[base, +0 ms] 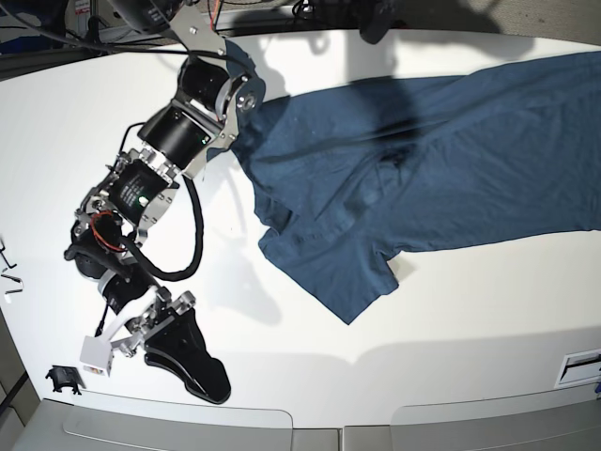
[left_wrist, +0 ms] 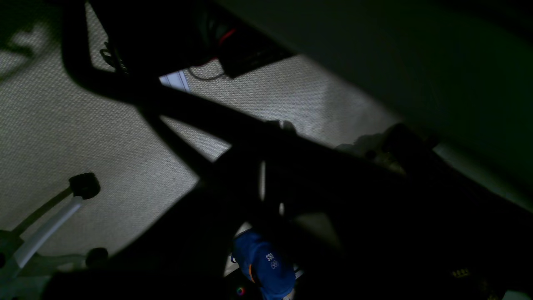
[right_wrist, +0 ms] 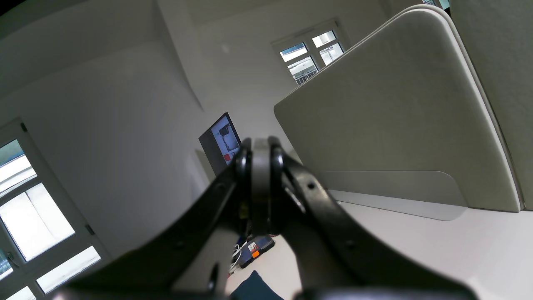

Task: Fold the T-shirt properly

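Navy cotton is spread across the far right part of the white table [base: 282, 376]: the T-shirt [base: 413, 160] is laid flat but rumpled, with 1 sleeve [base: 347, 277] pointing toward the near edge and its body running off the right side of the base view. A corner of the cloth is seen at the far left, tucked beside the upper joints of the right arm [base: 188, 122].

The right claw [base: 192, 362] is seen near the front left of the table, well apart from the T-shirt and nearer than the sleeve. In the right wrist view its 2 black fingers [right_wrist: 245, 166] are pressed together around their pale pads, so the right claw [right_wrist: 259, 152] is clenched with nothing between them; it is tilted upward toward a wall, windows and a grey divider [right_wrist: 395, 125]. A small patch of blue cloth is visible at the bottom edge of that view.

The left claw is not made out in any view. The left wrist view is very dark: only carpet [left_wrist: 62, 137], black frame bars and a blue cap [left_wrist: 266, 266] are shown. By its reading the left claw is clenched; whether anything is held cannot be told.
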You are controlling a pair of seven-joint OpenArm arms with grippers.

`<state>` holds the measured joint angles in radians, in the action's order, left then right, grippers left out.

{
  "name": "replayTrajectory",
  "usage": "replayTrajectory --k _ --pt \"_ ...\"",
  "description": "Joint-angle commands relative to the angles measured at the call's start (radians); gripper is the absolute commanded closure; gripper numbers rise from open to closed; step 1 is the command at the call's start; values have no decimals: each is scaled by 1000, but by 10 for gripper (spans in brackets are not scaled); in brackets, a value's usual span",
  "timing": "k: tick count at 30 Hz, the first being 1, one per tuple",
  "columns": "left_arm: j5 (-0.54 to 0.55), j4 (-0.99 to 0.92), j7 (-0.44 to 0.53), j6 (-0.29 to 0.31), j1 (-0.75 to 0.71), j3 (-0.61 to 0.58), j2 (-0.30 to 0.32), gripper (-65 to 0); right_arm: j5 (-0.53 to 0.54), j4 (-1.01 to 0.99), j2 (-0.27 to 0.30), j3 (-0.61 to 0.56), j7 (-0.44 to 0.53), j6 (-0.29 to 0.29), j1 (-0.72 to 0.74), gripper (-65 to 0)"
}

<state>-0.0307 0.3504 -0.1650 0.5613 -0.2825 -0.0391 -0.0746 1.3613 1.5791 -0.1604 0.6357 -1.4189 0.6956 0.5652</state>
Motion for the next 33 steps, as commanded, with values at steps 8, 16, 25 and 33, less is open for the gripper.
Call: replayTrajectory --k 8,16,25,33 --pt "5 3 5 31 -3 -2 -17 0 28 14 3 -9 23 3 30 0" --pt "5 3 9 31 -3 -2 -17 0 29 14 3 -43 23 3 27 0" --pt "5 2 9 31 -3 -2 -17 0 82 14 3 -469 23 3 8 0" --pt "5 2 9 31 -3 -2 -17 0 81 14 3 -726 23 3 -45 0"
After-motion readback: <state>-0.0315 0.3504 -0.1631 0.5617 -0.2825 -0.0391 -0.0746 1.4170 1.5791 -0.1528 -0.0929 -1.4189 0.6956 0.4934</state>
